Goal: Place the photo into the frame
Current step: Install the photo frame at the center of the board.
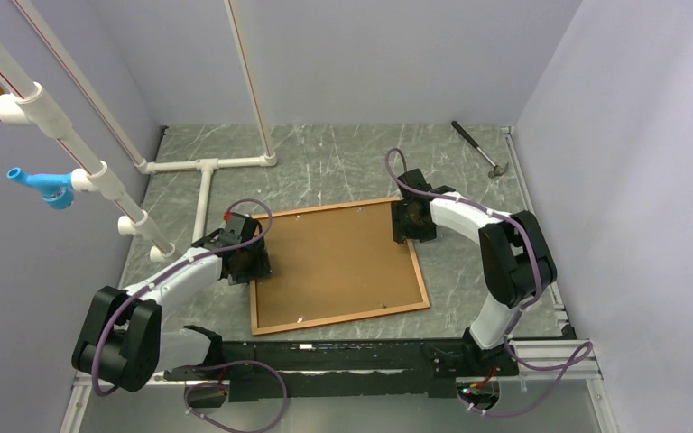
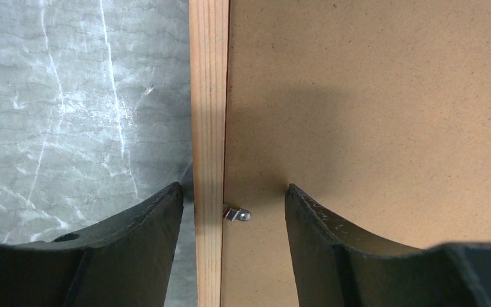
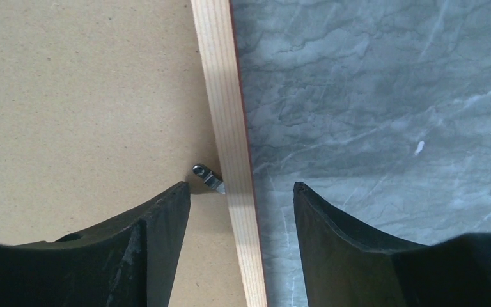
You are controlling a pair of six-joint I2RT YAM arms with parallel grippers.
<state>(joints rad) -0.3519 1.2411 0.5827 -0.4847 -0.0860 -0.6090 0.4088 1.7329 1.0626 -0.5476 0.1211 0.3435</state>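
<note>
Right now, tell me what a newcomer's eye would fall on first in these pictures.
The frame lies back-up in the middle of the table, with a plain brown backing panel filling it. The left tool and the right tool stand open, each astride one of its side rails with a small metal clip between the fingers. A hammer lies alone near the far right corner.

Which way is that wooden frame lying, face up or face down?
Face down: the frame lies flat on the table, brown backing board uppermost inside its rails, a metal tab at the edge.
</note>
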